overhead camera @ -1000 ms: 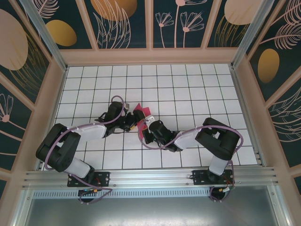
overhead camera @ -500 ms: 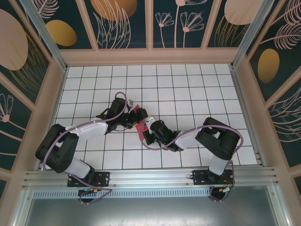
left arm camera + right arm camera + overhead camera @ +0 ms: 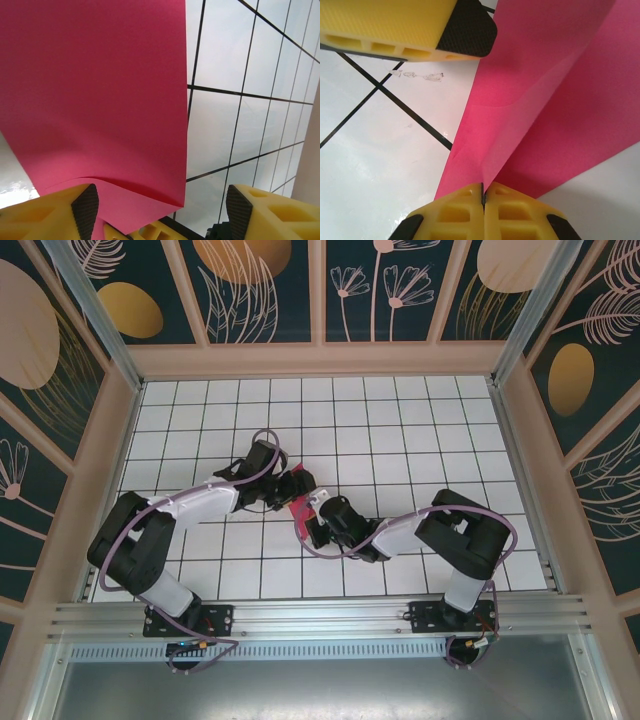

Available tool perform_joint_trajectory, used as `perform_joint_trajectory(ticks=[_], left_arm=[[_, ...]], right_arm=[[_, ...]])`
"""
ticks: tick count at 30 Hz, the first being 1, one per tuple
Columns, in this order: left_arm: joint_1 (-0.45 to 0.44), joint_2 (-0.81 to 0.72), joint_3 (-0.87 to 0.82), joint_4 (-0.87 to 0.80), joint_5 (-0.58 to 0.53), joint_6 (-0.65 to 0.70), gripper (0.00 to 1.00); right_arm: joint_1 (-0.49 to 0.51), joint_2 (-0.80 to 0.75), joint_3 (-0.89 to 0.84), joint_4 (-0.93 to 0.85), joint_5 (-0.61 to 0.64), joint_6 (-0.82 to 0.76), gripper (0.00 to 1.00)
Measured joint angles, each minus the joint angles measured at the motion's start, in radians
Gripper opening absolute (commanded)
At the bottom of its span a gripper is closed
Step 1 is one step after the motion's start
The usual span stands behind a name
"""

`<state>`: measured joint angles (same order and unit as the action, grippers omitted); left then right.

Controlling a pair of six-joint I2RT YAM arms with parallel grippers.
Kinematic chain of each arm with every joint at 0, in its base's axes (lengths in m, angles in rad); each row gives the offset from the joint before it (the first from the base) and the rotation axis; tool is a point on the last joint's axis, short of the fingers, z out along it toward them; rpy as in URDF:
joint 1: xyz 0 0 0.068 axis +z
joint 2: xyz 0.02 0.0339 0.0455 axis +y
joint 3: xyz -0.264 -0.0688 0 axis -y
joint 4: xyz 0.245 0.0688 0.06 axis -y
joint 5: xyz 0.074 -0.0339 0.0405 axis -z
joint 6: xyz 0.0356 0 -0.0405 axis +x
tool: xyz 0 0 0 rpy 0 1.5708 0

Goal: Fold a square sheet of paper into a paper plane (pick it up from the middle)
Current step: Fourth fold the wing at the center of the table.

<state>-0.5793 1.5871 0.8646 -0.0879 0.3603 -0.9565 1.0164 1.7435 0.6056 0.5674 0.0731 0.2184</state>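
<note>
Early stage, I'd say — right jaws pinch the creased sheet (image 3: pixel 555 90), left jaws wide around its edge — most folds left.

Your sheet of paper (image 3: pixel 100 90) is thin, matte red-pink stock, smooth with a faint grain. On your right gripper (image 3: pixel 483 186), the fingers (image 3: pixel 460 210) are yellow moulded plastic, hollow-ribbed and matte, with dull black pads (image 3: pixel 410 225). The table (image 3: pixel 380 150) is glossy white, reflecting light and lightly smudged. Your front rail (image 3: pixel 320 618) looks like ridged, silvery brushed metal.
</note>
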Motion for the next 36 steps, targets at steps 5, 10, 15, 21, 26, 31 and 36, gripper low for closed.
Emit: perform_joint_trajectory(ticks=[5,10,15,21,26,31,36], left_arm=[[-0.003,0.000,0.005,-0.037,-0.015,0.014,0.58],[-0.013,0.000,0.005,-0.057,-0.021,0.013,0.57],[-0.018,0.000,-0.005,-0.054,-0.019,0.002,0.54],[-0.018,0.000,-0.010,-0.046,-0.003,-0.017,0.59],[-0.018,-0.040,-0.037,-0.021,-0.001,-0.046,0.71],[-0.018,-0.076,-0.043,0.006,-0.004,-0.076,0.76],[-0.018,-0.078,-0.042,0.014,-0.011,-0.089,0.75]], right_arm=[[0.006,0.000,-0.015,0.019,0.011,-0.004,0.00],[0.006,-0.004,-0.051,0.068,0.024,-0.004,0.00],[0.006,-0.010,-0.077,0.113,0.031,-0.015,0.00],[0.006,-0.011,-0.103,0.164,0.034,-0.044,0.00],[0.006,-0.011,-0.105,0.171,0.035,-0.064,0.00],[0.006,-0.011,-0.109,0.187,0.035,-0.074,0.00],[0.007,-0.012,-0.109,0.187,0.040,-0.087,0.00]])
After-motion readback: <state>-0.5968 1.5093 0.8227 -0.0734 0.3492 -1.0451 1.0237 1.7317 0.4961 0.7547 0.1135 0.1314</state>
